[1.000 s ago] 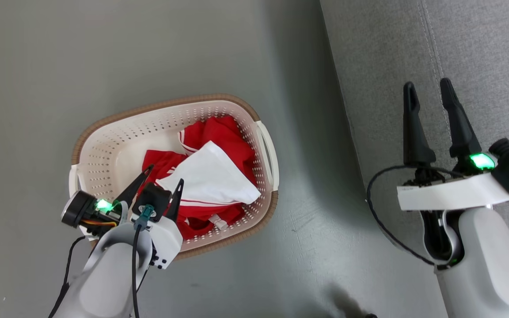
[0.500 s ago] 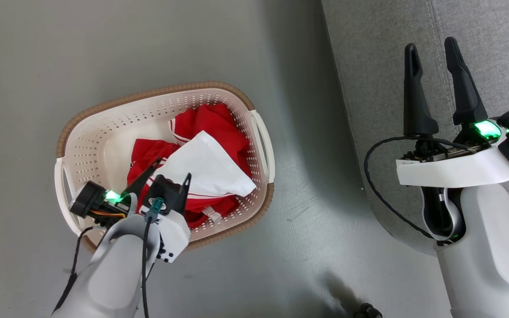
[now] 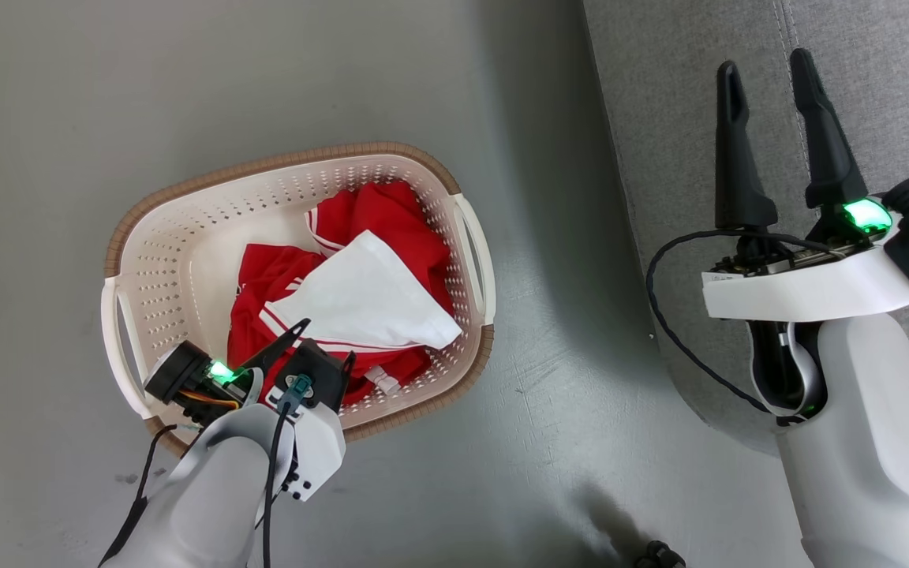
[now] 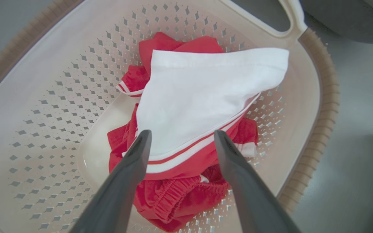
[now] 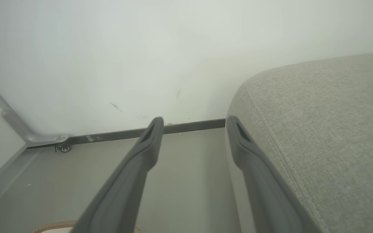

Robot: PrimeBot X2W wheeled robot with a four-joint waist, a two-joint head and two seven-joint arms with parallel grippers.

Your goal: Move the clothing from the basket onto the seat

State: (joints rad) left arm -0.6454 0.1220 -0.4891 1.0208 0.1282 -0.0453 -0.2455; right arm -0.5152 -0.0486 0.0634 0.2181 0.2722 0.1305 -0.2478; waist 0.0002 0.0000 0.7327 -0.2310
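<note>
The left claw, spread and empty, hangs over the clothing at 6 o'clock in the basket, while the right claw, also spread, hovers over the seat at 3 o'clock.

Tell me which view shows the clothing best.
Left wrist view: the clothing lies close, with white panel, stripes and elastic waistband clear. Head view shows it smaller, in the basket, partly behind the left gripper.

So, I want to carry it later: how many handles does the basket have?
2. One handle sits on the left end of the basket in the head view, and another handle sits on its right end, toward the sofa. None looks hidden.
</note>
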